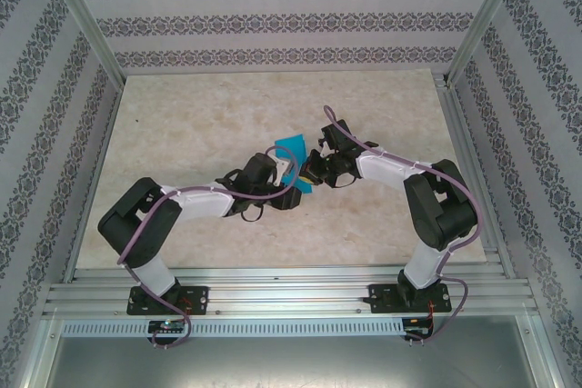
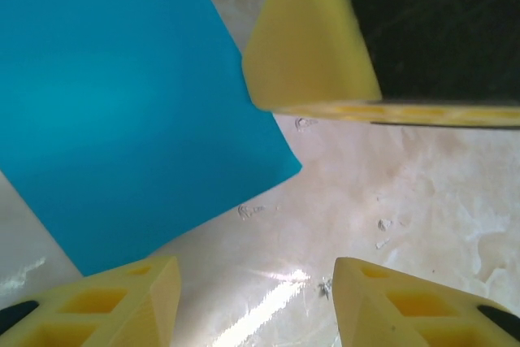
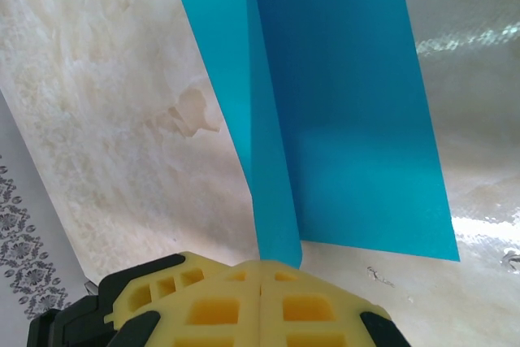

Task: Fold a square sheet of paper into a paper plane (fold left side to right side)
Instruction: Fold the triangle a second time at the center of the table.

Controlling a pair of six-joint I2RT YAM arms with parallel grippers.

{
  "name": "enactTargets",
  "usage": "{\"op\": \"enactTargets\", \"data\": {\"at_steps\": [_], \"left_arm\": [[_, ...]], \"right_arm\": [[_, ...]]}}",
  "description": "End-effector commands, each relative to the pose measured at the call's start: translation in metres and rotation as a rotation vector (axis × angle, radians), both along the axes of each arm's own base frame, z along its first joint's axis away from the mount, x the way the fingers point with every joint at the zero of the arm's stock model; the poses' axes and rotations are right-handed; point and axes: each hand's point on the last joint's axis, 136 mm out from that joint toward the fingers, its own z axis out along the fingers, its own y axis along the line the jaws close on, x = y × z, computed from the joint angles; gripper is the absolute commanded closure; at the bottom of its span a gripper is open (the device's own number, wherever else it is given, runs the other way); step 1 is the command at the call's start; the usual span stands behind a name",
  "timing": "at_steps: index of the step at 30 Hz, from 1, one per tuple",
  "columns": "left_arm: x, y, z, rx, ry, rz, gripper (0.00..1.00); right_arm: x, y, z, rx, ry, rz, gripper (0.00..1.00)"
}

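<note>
The square sheet of paper (image 1: 293, 146) is bright cyan-blue and lies mid-table, with one side lifted and curled over itself. My right gripper (image 3: 262, 270) is shut on the raised flap's edge (image 3: 275, 201), and the rest of the sheet (image 3: 357, 119) lies flat behind it. From above, the right gripper (image 1: 313, 170) sits at the sheet's near right corner. My left gripper (image 2: 256, 275) is open just off the sheet (image 2: 122, 111), with bare table between its yellow fingers (image 2: 154, 282). It sits at the sheet's near edge (image 1: 288, 173). A paper plane is out of view.
The right gripper's yellow finger (image 2: 309, 38) hangs close above the table in the left wrist view, beside the sheet's corner. The marbled tabletop (image 1: 182, 124) is walled by patterned panels and a metal frame (image 1: 82, 15). Both arm bases stand on the near rail (image 1: 291, 293).
</note>
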Motion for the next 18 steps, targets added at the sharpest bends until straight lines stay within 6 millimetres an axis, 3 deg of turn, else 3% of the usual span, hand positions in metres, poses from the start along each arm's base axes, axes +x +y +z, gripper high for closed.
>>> {"op": "enactTargets", "data": {"at_steps": [1,10,18], "left_arm": [[0.016,-0.018,0.020,-0.052,-0.103,-0.020,0.46],[0.027,-0.025,0.016,-0.028,-0.114,-0.023,0.52],[0.031,-0.021,0.013,-0.004,-0.122,-0.002,0.70]], "right_arm": [[0.002,0.000,0.008,0.023,-0.001,-0.008,1.00],[0.002,-0.002,0.009,0.017,0.003,-0.009,1.00],[0.002,-0.001,0.008,0.016,0.004,-0.006,1.00]]}}
